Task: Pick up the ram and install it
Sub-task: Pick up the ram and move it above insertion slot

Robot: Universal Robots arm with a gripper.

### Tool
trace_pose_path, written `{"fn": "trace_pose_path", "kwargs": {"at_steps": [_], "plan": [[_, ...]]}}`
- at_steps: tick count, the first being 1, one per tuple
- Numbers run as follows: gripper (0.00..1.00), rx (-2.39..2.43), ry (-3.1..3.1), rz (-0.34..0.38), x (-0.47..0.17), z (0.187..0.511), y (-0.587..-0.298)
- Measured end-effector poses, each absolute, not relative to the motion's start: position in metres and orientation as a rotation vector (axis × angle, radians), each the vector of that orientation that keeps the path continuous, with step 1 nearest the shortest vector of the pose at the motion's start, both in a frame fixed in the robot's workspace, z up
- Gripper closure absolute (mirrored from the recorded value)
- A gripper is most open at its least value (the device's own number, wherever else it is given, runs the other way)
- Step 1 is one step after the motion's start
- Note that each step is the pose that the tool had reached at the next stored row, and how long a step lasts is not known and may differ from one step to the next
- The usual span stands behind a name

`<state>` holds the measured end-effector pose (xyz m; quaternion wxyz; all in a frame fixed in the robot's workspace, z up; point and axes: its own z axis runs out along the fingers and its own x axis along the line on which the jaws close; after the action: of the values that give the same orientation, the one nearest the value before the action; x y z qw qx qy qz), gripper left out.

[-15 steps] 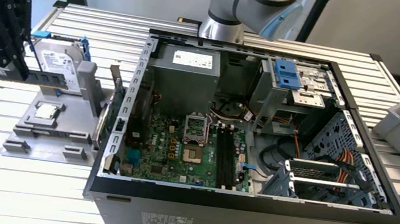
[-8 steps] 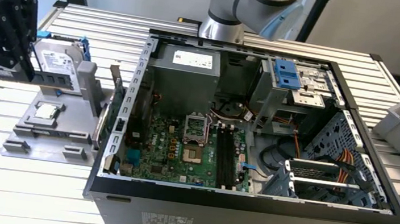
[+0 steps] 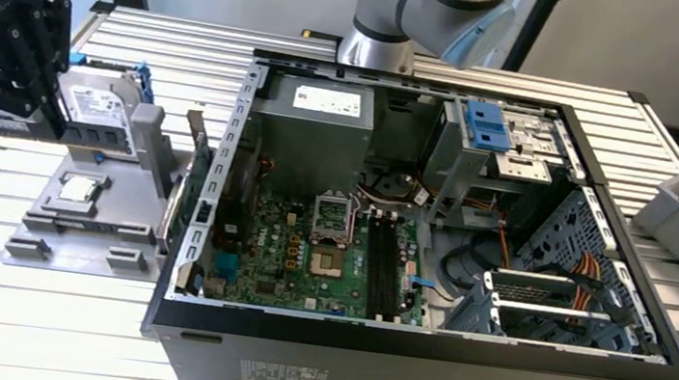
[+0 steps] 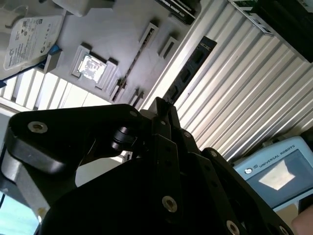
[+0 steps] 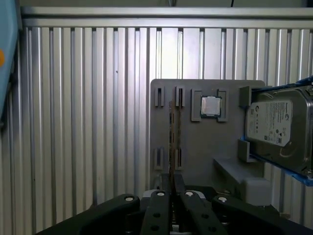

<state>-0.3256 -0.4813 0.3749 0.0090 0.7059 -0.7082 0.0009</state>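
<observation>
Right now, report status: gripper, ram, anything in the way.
Gripper shut on ram. Ram held over the gray tray. Hard drive close alongside; computer case open.

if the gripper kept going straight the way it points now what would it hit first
Most likely the gray holder tray below it: the gripper points down at it, and the ram clamped in its fingers would touch first. Depth is hard to judge.
</observation>
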Motion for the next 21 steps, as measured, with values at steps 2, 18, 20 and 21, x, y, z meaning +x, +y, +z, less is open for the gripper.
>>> {"fn": "trace_pose_path", "kwargs": {"at_steps": [2,18,20,21], "plan": [[1.0,2.205,-2.212,0.003,-0.326,0.375,-0.481],[1.0,2.205,-2.212,0.003,-0.311,0.375,-0.481],[1.0,2.205,-2.212,0.003,-0.308,0.375,-0.481],[1.0,2.205,-2.212,0.003,-0.306,0.375,-0.481]]}}
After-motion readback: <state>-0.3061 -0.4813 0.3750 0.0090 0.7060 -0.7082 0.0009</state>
